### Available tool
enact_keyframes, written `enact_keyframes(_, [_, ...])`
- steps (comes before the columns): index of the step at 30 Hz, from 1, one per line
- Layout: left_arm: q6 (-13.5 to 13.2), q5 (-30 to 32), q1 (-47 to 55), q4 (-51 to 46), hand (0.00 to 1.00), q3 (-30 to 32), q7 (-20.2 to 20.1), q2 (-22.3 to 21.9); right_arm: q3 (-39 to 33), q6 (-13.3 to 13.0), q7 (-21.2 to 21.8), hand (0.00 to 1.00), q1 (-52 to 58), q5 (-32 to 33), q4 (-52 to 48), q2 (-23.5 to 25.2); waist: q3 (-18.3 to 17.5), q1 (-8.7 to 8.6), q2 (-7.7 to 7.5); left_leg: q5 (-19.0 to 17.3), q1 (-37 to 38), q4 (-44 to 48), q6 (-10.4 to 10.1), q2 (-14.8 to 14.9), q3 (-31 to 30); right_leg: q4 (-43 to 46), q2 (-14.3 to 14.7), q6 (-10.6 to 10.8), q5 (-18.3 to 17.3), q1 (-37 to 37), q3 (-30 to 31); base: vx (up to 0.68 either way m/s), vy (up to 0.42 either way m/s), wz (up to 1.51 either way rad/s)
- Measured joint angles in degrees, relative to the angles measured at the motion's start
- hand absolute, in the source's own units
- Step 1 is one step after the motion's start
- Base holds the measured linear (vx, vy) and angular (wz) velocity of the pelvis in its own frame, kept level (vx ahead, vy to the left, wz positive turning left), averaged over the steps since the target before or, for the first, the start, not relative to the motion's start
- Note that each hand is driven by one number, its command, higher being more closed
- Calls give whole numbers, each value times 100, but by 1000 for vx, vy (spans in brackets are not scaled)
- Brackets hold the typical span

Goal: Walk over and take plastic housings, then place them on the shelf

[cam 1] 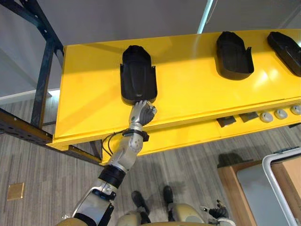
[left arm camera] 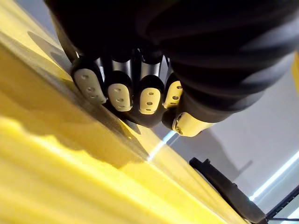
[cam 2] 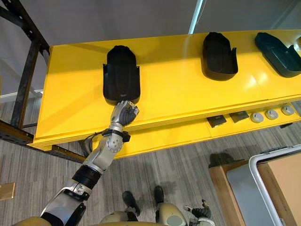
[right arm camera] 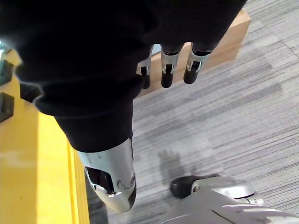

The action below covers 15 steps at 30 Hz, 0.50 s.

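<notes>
Three black plastic housings lie on the top of a yellow shelf (cam 1: 197,99): one at the left (cam 1: 138,75), one in the middle (cam 1: 233,55), one at the right edge (cam 1: 286,49). My left hand (cam 1: 142,113) rests on the shelf top at the near end of the left housing, its fingers (left arm camera: 119,91) curled into the palm with nothing seen inside them. Whether the knuckles touch the housing I cannot tell. My right hand (right arm camera: 168,70) hangs low beside the shelf's yellow edge, fingers straight above the carpet.
A lower yellow tier carries small dark blocks (cam 1: 227,121) and round grey parts (cam 1: 281,113). A dark metal rack (cam 1: 44,70) stands left of the shelf. At the lower right are a wooden box (cam 1: 233,183) and a white-rimmed bin (cam 1: 277,174).
</notes>
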Motion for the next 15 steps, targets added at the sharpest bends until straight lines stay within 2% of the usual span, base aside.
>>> enact_keyframes(8, [20, -414, -188, 134, 100, 117, -73, -218, 0, 1, 9, 0, 39, 4, -81, 13, 3, 8, 5, -270, -93, 364, -27, 86, 9, 15, -7, 0, 0, 41, 41, -1, -2, -2])
enact_keyframes(15, [27, -927, -487, 366, 100, 160, -254, -263, -4, 9, 25, 0, 42, 5, -85, 9, 14, 7, 16, -287, -105, 475, -5, 96, -32, 10, -22, 12, -9, 86, 7, 8, -1, 2])
